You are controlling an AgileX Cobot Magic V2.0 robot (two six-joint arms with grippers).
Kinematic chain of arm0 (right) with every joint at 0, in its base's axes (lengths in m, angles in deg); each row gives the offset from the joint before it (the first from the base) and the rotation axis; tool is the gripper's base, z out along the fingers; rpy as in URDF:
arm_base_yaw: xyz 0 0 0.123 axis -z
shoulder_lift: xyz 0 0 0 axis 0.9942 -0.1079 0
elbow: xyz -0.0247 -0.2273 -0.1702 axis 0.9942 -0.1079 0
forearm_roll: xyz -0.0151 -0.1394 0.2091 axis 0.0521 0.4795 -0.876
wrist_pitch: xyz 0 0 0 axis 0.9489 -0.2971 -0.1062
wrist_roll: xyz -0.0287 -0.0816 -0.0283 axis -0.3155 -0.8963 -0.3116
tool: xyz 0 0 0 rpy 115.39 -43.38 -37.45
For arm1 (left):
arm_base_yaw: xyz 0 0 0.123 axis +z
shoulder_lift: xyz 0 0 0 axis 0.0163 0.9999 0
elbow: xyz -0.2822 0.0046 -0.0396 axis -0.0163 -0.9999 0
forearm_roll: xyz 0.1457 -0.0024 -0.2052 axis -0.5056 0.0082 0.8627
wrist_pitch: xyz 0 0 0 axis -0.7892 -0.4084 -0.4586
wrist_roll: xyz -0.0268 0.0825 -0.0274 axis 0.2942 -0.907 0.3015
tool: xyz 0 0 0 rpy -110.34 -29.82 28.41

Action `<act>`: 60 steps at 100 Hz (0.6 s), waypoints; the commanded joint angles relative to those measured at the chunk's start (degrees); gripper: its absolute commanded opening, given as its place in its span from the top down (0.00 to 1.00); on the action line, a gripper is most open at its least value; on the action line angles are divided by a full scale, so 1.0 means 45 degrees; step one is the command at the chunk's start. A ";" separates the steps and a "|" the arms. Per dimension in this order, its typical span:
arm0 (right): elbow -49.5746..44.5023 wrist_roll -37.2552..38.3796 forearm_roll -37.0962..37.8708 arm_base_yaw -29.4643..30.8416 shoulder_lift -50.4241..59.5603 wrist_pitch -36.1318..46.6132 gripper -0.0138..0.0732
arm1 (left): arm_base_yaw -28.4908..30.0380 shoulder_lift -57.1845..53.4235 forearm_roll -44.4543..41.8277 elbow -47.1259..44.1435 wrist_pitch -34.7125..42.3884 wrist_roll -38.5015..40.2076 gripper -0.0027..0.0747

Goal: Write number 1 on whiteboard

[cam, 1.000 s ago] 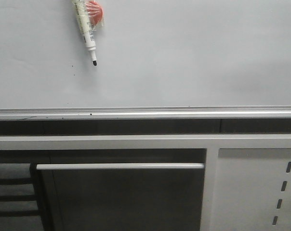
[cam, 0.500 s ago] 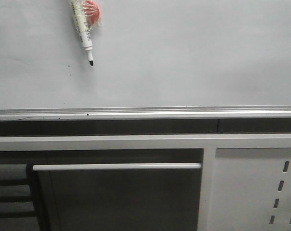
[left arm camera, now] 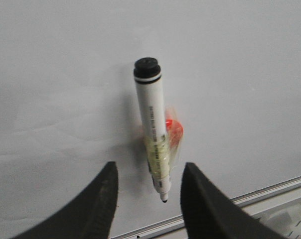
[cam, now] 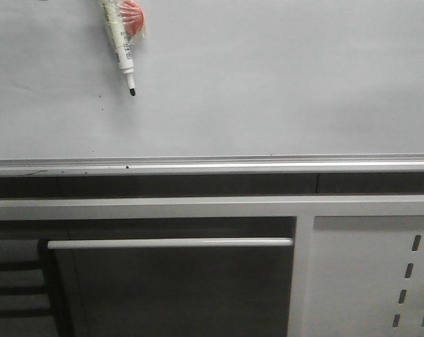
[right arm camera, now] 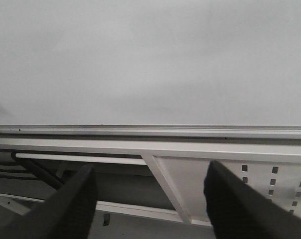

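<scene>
1. We see the whiteboard filling the upper part of the front view, its silver bottom rail running the full width.
2. A marker hangs against the board near its upper left, tip down and slightly tilted, black nib clear of the rail. A red piece wrapped in clear tape sits just beside its barrel.
3. We find no stroke for the number 1 on the board; only a few tiny dark specks show near the nib.
4. Left end effector: jaws wide apart, one on each side of the marker's lower end, touching neither it nor the board as far as we can tell.
5. Right end effector: jaws wide apart, holding nothing, facing the rail and the grey slotted panel below the board.
</scene>
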 commanded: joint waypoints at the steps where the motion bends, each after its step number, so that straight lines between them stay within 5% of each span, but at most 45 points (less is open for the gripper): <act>1: 0.0447 -0.0107 -0.0222 0.0077 -0.0095 0.0849 0.36 | -0.0104 0.0168 -0.0452 0.0697 0.0104 0.0247 0.48; 60: 0.0447 -0.0107 -0.0222 0.0077 -0.0095 0.0849 0.36 | 0.0857 0.1747 -0.2118 0.1353 0.0366 0.3498 0.49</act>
